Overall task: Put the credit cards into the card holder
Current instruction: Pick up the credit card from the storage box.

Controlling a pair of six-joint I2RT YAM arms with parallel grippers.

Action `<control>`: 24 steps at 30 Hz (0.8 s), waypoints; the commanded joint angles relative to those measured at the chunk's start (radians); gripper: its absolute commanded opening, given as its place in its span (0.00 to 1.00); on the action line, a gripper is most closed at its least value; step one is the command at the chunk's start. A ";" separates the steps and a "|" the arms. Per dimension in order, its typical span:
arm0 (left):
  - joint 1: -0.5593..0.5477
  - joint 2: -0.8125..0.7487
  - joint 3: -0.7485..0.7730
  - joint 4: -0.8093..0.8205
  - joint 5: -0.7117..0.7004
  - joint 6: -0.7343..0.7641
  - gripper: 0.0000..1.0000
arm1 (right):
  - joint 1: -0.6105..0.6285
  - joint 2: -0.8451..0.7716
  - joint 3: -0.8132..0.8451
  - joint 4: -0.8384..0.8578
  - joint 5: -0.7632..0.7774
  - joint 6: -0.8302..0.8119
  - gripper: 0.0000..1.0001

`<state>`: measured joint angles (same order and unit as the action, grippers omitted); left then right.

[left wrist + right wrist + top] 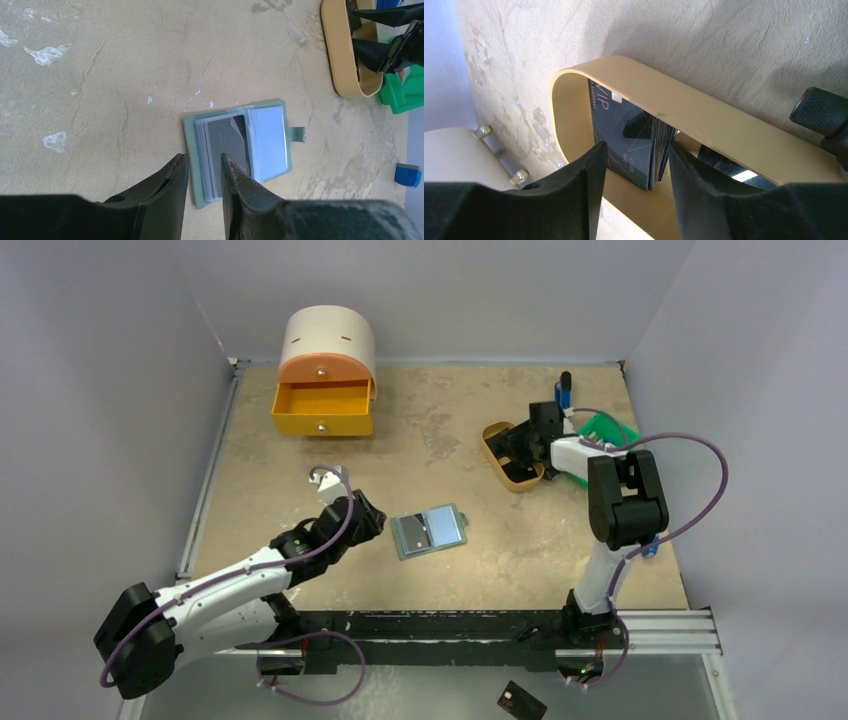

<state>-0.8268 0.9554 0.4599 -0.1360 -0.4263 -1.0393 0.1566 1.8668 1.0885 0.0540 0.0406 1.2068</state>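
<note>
Overhead first: grey-green bifold card holder (pixel 430 530) lies open mid-table, left gripper (pixel 372 518) at its 9 o'clock. Orange-and-yellow drawer box (pixel 325 390) at 11, bright green bin (pixel 607 428) and blue stick (pixel 565 390) at 2.

Left wrist: jaws narrowly parted, held well above the table beside the holder; no contact. Dark grey card (pixel 225 137) sits among pale blue-grey pockets.

Right wrist: "VIP" readable on the front card. Right gripper (pixel 636 150) jaws parted around black credit cards (pixel 624 135) standing on edge in tan oval tray (pixel 724 135).
</note>
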 commanded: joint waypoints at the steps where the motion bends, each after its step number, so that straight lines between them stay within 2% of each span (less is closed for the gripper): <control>1: 0.003 -0.008 0.003 0.042 -0.002 -0.016 0.30 | -0.002 0.011 0.014 -0.041 -0.001 -0.028 0.50; 10: 0.003 0.004 0.014 0.036 0.003 -0.014 0.29 | -0.003 0.016 0.011 -0.052 -0.002 -0.051 0.34; 17: 0.002 -0.002 0.013 0.032 0.004 -0.014 0.28 | -0.006 -0.012 -0.023 -0.051 0.016 -0.063 0.26; 24: 0.002 -0.003 0.010 0.035 0.009 -0.019 0.28 | -0.006 -0.053 -0.066 -0.042 0.013 -0.067 0.27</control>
<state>-0.8268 0.9604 0.4599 -0.1360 -0.4225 -1.0393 0.1558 1.8519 1.0588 0.0597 0.0330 1.1679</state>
